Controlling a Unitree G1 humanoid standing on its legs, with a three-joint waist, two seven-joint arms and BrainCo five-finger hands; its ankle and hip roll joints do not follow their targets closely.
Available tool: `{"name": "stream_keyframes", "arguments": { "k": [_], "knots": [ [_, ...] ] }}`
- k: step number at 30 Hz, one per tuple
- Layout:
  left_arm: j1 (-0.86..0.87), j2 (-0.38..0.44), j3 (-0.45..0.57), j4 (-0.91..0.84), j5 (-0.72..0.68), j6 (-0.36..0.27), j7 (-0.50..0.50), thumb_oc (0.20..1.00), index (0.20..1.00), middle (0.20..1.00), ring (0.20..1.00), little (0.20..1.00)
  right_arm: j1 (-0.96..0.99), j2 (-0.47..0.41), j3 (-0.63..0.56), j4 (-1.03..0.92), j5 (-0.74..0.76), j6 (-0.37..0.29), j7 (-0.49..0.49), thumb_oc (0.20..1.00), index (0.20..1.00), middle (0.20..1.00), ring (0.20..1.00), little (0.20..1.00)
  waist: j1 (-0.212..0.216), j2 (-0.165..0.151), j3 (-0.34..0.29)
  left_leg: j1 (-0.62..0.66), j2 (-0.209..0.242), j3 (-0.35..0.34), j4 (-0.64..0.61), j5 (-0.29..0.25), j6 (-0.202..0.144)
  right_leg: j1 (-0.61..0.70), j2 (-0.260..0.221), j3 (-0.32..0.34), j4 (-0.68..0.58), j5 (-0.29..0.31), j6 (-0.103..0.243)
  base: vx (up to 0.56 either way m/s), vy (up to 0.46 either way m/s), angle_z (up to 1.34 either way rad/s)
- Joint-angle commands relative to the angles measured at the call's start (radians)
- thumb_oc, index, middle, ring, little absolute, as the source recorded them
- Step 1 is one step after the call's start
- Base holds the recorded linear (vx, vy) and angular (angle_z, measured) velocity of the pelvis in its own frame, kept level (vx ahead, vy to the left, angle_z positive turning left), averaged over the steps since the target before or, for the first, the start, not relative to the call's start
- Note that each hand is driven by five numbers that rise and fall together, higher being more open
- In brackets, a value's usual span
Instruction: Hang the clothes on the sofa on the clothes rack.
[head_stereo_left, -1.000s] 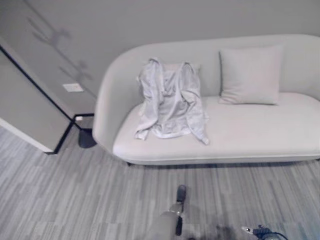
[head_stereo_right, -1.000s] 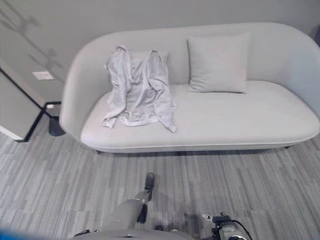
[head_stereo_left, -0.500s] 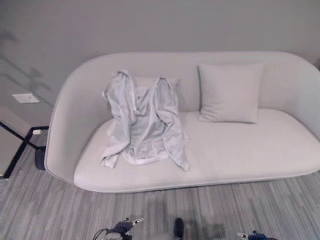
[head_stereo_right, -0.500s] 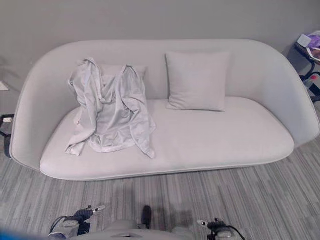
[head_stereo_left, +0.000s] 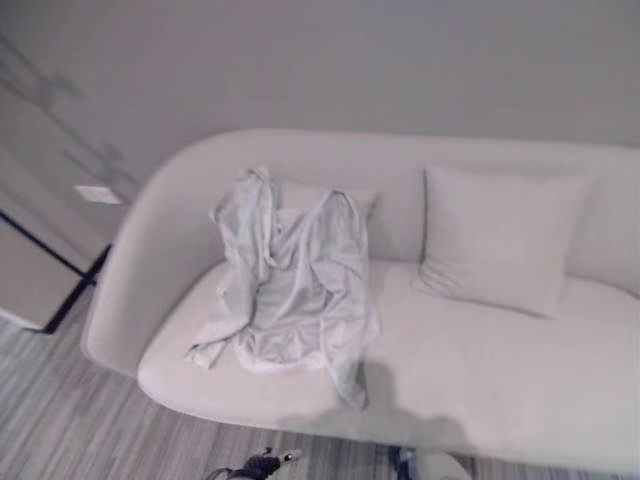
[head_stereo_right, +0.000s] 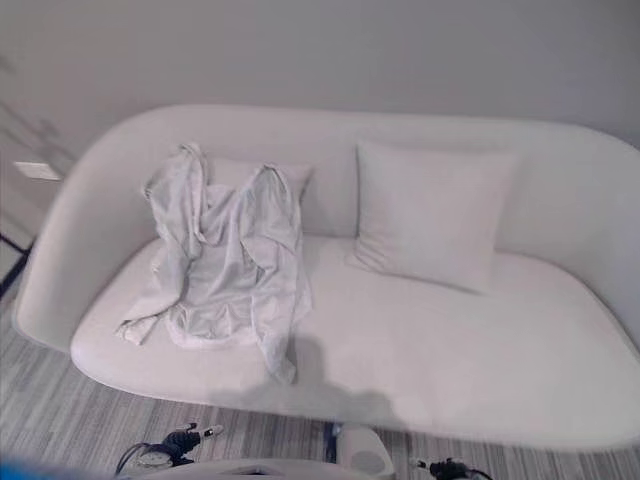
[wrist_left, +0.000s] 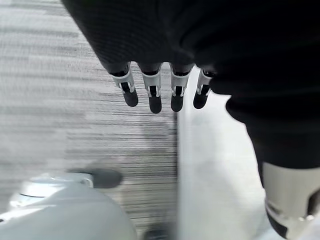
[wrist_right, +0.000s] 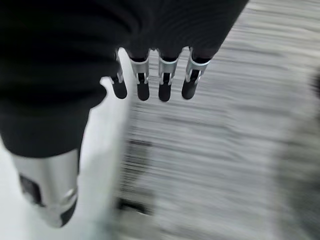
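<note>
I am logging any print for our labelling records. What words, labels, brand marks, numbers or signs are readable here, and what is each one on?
None: no readable text shows anywhere.
Crumpled pale grey garment: no legible label or print.
Pale grey curved sofa and square pale grey cushion: plain.
Small white wall plate: blank, as far as shows.

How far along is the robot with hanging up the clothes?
Nothing is done yet. The crumpled pale grey garment lies on the rounded white sofa. The left robot hand and right robot hand hang open, holding nothing. Grasping, carrying and hanging all remain.
</note>
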Motion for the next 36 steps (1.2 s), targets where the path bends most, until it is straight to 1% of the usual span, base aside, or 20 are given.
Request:
{"name": "stream_keyframes", "arguments": {
  "k": [1,8,10,14,18,19,20,21,22,24,25,26,27,28,29,30,32,33,34,36],
  "knots": [
    [-0.044,0.056,0.005,-0.007,0.033,-0.008,0.014,1.000,1.000,1.000,1.000,1.000,0.002,-0.008,0.014,-0.001,0.030,-0.007,-0.008,1.000,1.000,1.000,1.000,1.000,-0.019,-0.023,0.023,-0.032,-0.016,0.008,-0.056,0.016,-0.025,-0.067,-0.052,0.036,0.026,0.013,0.130,0.22,-0.138,0.00],
    [-0.047,0.058,-0.002,-0.012,0.033,-0.006,0.013,1.000,1.000,1.000,1.000,1.000,0.007,-0.017,0.011,0.020,0.036,-0.009,-0.007,1.000,1.000,1.000,1.000,1.000,-0.024,-0.001,0.012,-0.059,0.043,0.027,-0.025,0.102,-0.064,-0.052,-0.024,0.017,0.041,-0.048,0.101,0.14,-0.077,-0.05],
    [-0.049,0.062,0.002,-0.022,0.029,-0.006,0.007,1.000,1.000,1.000,1.000,1.000,0.004,-0.021,0.005,0.023,0.038,-0.010,-0.008,1.000,1.000,1.000,1.000,1.000,-0.010,-0.016,0.038,-0.148,0.034,0.076,0.154,0.150,-0.064,-0.004,-0.048,-0.002,0.031,-0.070,0.093,0.01,0.008,-0.08],
    [-0.045,0.058,0.021,-0.026,0.006,-0.008,0.012,1.000,1.000,1.000,1.000,1.000,-0.012,-0.033,0.003,0.014,0.040,-0.013,-0.013,1.000,1.000,1.000,1.000,1.000,0.010,-0.032,0.050,-0.239,0.011,0.113,0.317,0.141,-0.030,0.035,-0.083,0.015,0.007,-0.073,0.097,0.07,0.094,-0.39],
    [-0.043,0.050,0.038,-0.027,-0.020,-0.017,0.020,1.000,1.000,1.000,1.000,1.000,-0.024,-0.046,-0.016,0.009,0.029,-0.009,-0.013,1.000,1.000,1.000,1.000,1.000,0.015,-0.030,0.045,-0.270,0.147,0.180,0.129,0.109,-0.055,0.034,-0.161,0.036,0.004,-0.084,0.147,0.07,0.263,-0.03],
    [-0.042,0.050,0.038,-0.027,-0.020,-0.017,0.020,1.000,1.000,1.000,1.000,1.000,-0.024,-0.046,-0.017,0.009,0.029,-0.009,-0.013,1.000,1.000,1.000,1.000,1.000,0.016,-0.028,0.046,-0.264,0.149,0.182,0.125,0.110,-0.056,0.036,-0.159,0.037,0.004,-0.086,0.147,0.03,0.401,0.29],
    [-0.045,0.046,0.034,-0.025,-0.032,-0.020,0.029,1.000,1.000,1.000,1.000,1.000,-0.023,-0.059,-0.035,0.011,0.029,-0.010,-0.023,1.000,1.000,1.000,1.000,1.000,0.018,-0.004,0.047,-0.315,0.211,0.156,0.008,0.203,-0.100,0.034,-0.188,0.046,0.006,-0.086,0.165,0.04,0.469,0.48],
    [-0.046,0.045,0.033,-0.027,-0.039,-0.021,0.033,1.000,1.000,1.000,1.000,1.000,-0.020,-0.064,-0.044,0.012,0.032,-0.009,-0.027,1.000,1.000,1.000,1.000,1.000,0.021,0.006,0.049,-0.344,0.232,0.139,-0.042,0.246,-0.121,0.044,-0.202,0.050,0.004,-0.088,0.173,0.06,0.643,0.39],
    [-0.048,0.042,0.030,-0.028,-0.045,-0.024,0.035,1.000,1.000,1.000,1.000,1.000,-0.016,-0.067,-0.054,0.015,0.036,-0.008,-0.030,1.000,1.000,1.000,1.000,1.000,0.018,0.015,0.048,-0.386,0.241,0.124,-0.056,0.246,-0.140,0.053,-0.220,0.050,0.002,-0.092,0.182,0.08,0.568,-0.09],
    [-0.043,0.042,0.023,-0.014,-0.027,-0.009,0.029,1.000,1.000,1.000,1.000,1.000,0.008,-0.077,-0.081,0.028,0.036,0.001,-0.042,1.000,1.000,1.000,1.000,1.000,0.011,0.037,0.046,-0.465,0.234,0.123,-0.056,0.242,-0.167,0.072,-0.257,0.045,0.001,-0.099,0.196,0.09,0.617,-0.36],
    [-0.044,0.040,0.019,-0.017,-0.024,-0.018,0.031,1.000,1.000,1.000,1.000,1.000,0.005,-0.071,-0.088,0.027,0.037,0.001,-0.035,1.000,1.000,1.000,1.000,1.000,0.008,0.042,0.040,-0.438,0.235,0.112,-0.056,0.230,-0.178,0.079,-0.276,0.064,-0.001,-0.101,0.203,0.09,0.667,0.18],
    [-0.041,0.040,0.014,-0.021,-0.014,-0.020,0.026,1.000,1.000,1.000,1.000,1.000,0.016,-0.068,-0.103,0.022,0.036,0.001,-0.032,1.000,1.000,1.000,1.000,1.000,0.000,0.054,0.037,-0.425,0.225,0.111,-0.056,0.250,-0.183,0.090,-0.300,0.066,-0.002,-0.084,0.220,0.07,0.915,0.35],
    [-0.044,0.044,0.015,-0.015,-0.001,-0.017,0.018,1.000,1.000,1.000,1.000,1.000,0.020,-0.057,-0.120,0.010,0.039,0.004,-0.030,1.000,1.000,1.000,1.000,1.000,-0.008,0.047,0.043,-0.420,0.179,0.135,-0.006,0.208,-0.171,0.069,-0.352,0.091,0.001,-0.040,0.222,0.03,0.688,0.08],
    [-0.044,0.045,0.015,-0.015,-0.001,-0.017,0.018,1.000,1.000,1.000,1.000,1.000,0.021,-0.056,-0.121,0.010,0.039,0.004,-0.030,1.000,1.000,1.000,1.000,1.000,-0.006,0.046,0.043,-0.421,0.178,0.138,-0.002,0.206,-0.170,0.067,-0.353,0.094,0.001,-0.040,0.222,-0.12,0.729,-0.54],
    [-0.048,0.070,0.032,-0.014,-0.010,-0.016,0.022,1.000,1.000,1.000,1.000,1.000,0.008,-0.036,-0.116,0.004,0.043,0.003,-0.033,1.000,1.000,1.000,1.000,1.000,0.007,0.009,0.067,-0.418,0.143,0.180,0.059,0.150,-0.139,0.008,-0.383,0.083,0.005,0.038,0.217,-0.13,0.294,-1.01],
    [-0.048,0.071,0.032,-0.014,-0.010,-0.016,0.022,1.000,1.000,1.000,1.000,1.000,0.008,-0.035,-0.116,0.004,0.043,0.003,-0.033,1.000,1.000,1.000,1.000,1.000,0.007,0.008,0.065,-0.421,0.142,0.181,0.059,0.151,-0.139,0.004,-0.385,0.084,0.005,0.039,0.218,-0.23,0.403,-1.81],
    [-0.044,0.098,0.053,-0.017,-0.021,-0.014,0.019,1.000,1.000,1.000,1.000,1.000,-0.008,-0.015,-0.075,0.000,0.026,-0.001,-0.027,1.000,1.000,1.000,1.000,1.000,0.042,-0.006,0.088,-0.408,0.140,0.234,0.075,0.126,-0.121,-0.025,-0.387,-0.059,0.007,0.049,0.210,-0.21,0.273,-1.77],
    [-0.042,0.108,0.060,-0.015,-0.031,-0.012,0.015,1.000,1.000,1.000,1.000,1.000,-0.012,-0.011,-0.060,0.000,0.023,0.000,-0.024,1.000,1.000,1.000,1.000,1.000,0.047,-0.011,0.087,-0.413,0.128,0.238,0.076,0.129,-0.111,-0.029,-0.375,-0.080,0.011,0.039,0.206,-0.21,0.385,-1.07],
    [-0.036,0.120,0.075,-0.001,-0.045,-0.010,0.013,1.000,1.000,1.000,1.000,1.000,-0.011,-0.008,-0.057,0.003,0.034,-0.001,-0.023,1.000,1.000,1.000,1.000,1.000,0.055,-0.018,0.093,-0.415,0.100,0.243,0.073,0.132,-0.085,-0.022,-0.328,-0.044,0.037,0.009,0.192,-0.14,0.272,-0.82],
    [-0.036,0.119,0.075,0.011,-0.042,-0.009,0.013,1.000,1.000,1.000,1.000,1.000,-0.013,-0.008,-0.054,0.010,0.040,-0.004,-0.026,1.000,1.000,1.000,1.000,1.000,0.058,-0.020,0.093,-0.420,0.087,0.246,0.074,0.134,-0.075,-0.015,-0.305,-0.029,0.052,-0.011,0.182,-0.09,0.197,-0.61]
  ]
}}
